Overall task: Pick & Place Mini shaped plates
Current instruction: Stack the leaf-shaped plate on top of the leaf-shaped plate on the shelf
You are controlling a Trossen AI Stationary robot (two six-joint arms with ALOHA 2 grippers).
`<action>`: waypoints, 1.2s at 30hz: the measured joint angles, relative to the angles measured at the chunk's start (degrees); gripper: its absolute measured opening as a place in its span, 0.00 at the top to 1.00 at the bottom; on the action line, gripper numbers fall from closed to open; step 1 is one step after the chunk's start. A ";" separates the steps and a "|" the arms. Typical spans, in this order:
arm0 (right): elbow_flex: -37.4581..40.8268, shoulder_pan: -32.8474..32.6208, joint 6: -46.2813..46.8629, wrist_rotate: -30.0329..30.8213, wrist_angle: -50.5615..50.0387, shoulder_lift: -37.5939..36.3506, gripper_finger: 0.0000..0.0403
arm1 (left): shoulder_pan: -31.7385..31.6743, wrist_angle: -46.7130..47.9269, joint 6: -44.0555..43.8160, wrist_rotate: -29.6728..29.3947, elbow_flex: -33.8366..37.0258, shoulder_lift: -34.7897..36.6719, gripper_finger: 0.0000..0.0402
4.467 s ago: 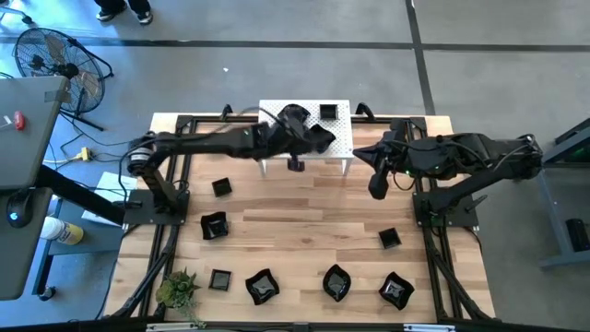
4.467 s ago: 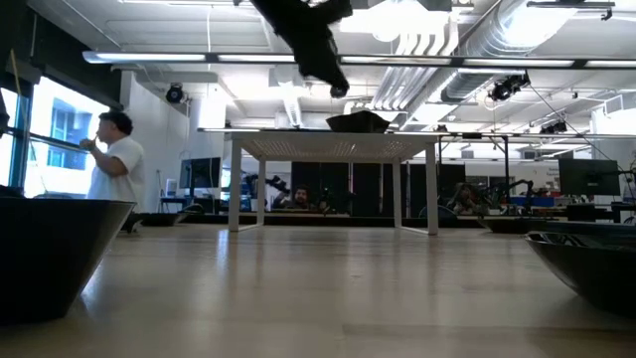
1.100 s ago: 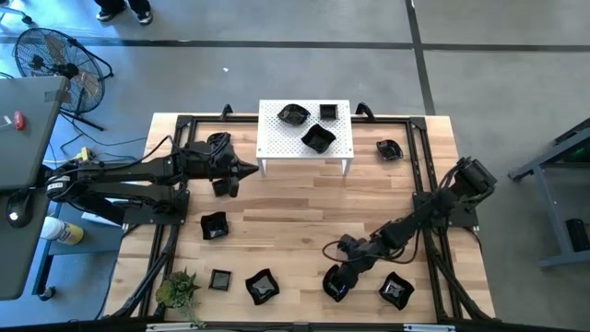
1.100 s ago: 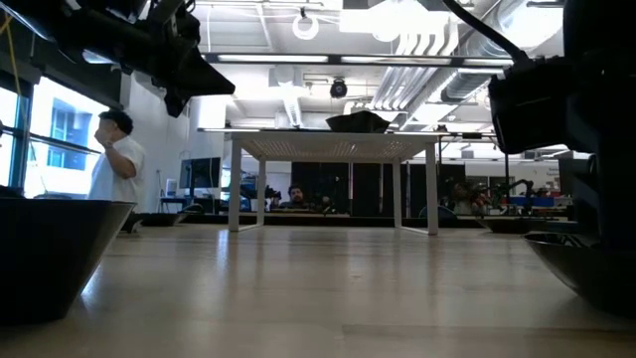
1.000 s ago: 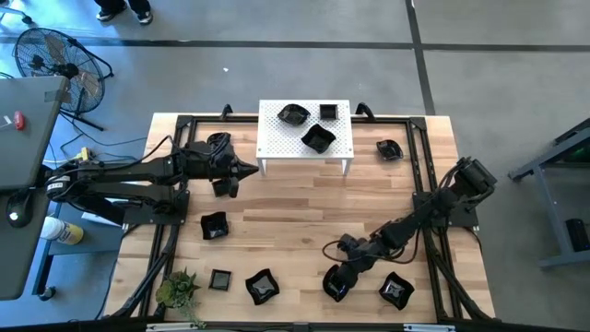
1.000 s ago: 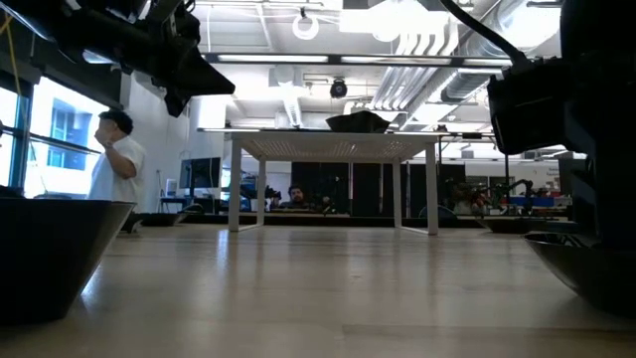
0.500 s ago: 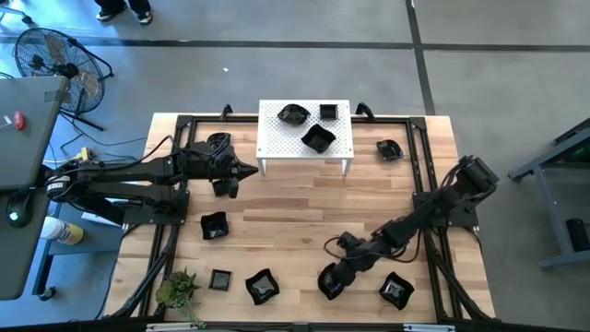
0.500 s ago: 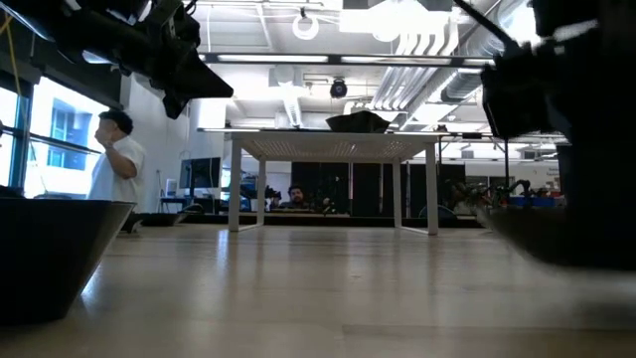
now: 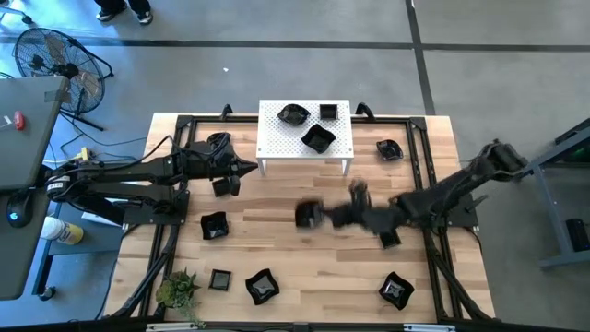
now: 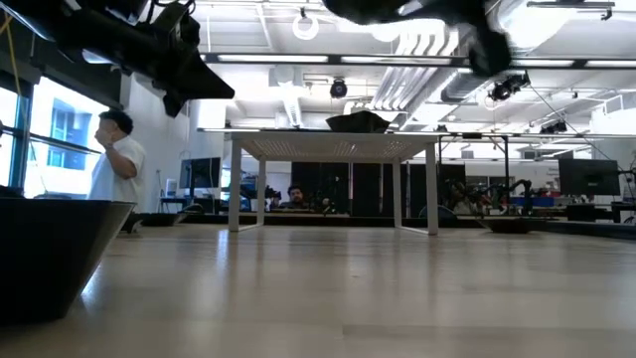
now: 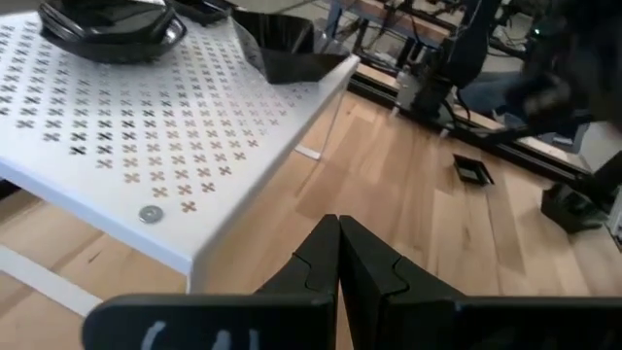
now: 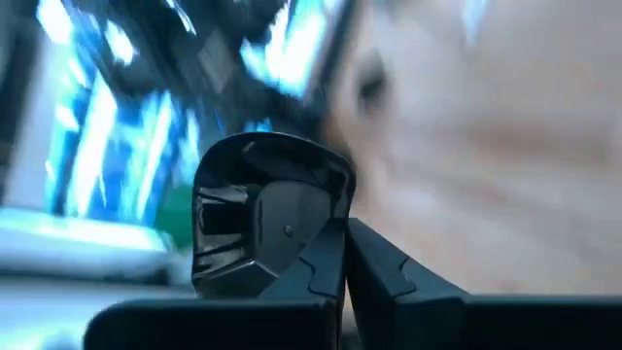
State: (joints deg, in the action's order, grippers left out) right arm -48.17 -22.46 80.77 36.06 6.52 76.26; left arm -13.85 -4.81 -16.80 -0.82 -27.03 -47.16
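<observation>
The wooden bench (image 9: 277, 231) carries a white perforated rack (image 9: 277, 138). Above mid-bench, the right end effector (image 12: 342, 255) is clamped on a glossy black mini plate (image 12: 262, 219), visible in its wrist view. The left end effector (image 11: 338, 255), closed and empty, waits beside the rack.

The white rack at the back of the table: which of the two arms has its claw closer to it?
Left. The left gripper sits just off the white rack, by its corner. The right gripper, holding a black plate, is out over mid-table, farther away.
</observation>
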 joint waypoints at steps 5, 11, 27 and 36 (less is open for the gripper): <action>-11.08 12.72 -10.92 7.63 -3.45 -0.54 0.99 | -0.01 -1.35 -0.02 -0.20 0.00 0.02 1.00; -25.95 30.27 -13.23 8.48 -12.33 4.84 0.99 | 0.01 -1.65 -0.17 -0.22 -0.07 0.02 1.00; -56.25 42.00 6.55 -4.84 -44.41 29.20 0.99 | -0.02 -3.59 -1.55 -1.49 -0.06 0.02 1.00; -56.26 43.83 13.67 -10.03 -47.50 31.50 0.99 | 0.01 -6.15 -1.70 -1.68 -0.04 0.02 1.00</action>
State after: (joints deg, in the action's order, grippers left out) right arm -104.43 21.37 94.44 26.03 -40.98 107.75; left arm -13.85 -10.96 -18.50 -2.50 -27.07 -47.13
